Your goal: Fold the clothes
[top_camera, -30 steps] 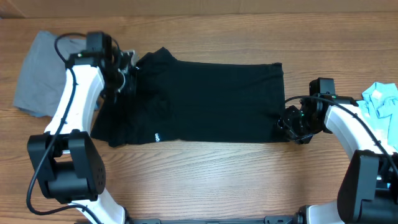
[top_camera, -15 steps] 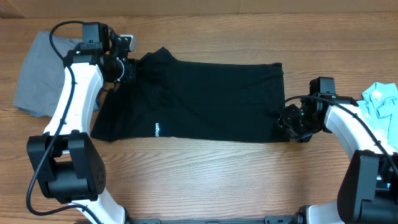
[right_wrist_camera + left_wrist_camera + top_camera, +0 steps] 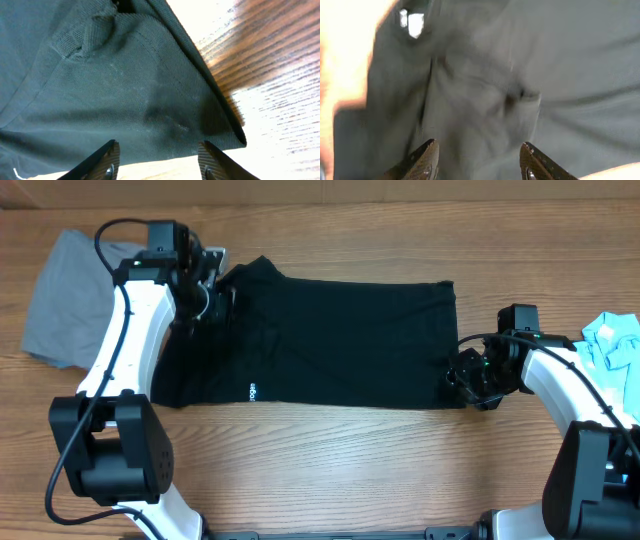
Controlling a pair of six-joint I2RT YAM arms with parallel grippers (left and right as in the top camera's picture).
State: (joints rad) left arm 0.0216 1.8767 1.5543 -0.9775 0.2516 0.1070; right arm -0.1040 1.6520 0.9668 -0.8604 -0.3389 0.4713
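Note:
The clothes in play are a large black shirt [image 3: 340, 340] lying flat across the middle of the table, with small white lettering [image 3: 252, 390] near its front edge. My left gripper [image 3: 220, 292] hovers over the shirt's back left corner. In the left wrist view the left gripper [image 3: 479, 152] stands open above rumpled dark cloth [image 3: 485, 85], with nothing between its fingers. My right gripper [image 3: 460, 380] is at the shirt's front right corner. Seen from the right wrist, the right gripper [image 3: 160, 157] is open just above the hem [image 3: 150, 115].
A grey garment [image 3: 60, 300] lies at the left end of the table, partly under the left arm. A light-blue garment [image 3: 612, 340] sits at the right edge. Bare wooden tabletop [image 3: 350, 470] runs along the front.
The left gripper pulled the shirt's left side back, smoothing it, then opened and let go. It has shifted slightly back. The right arm has stayed put.

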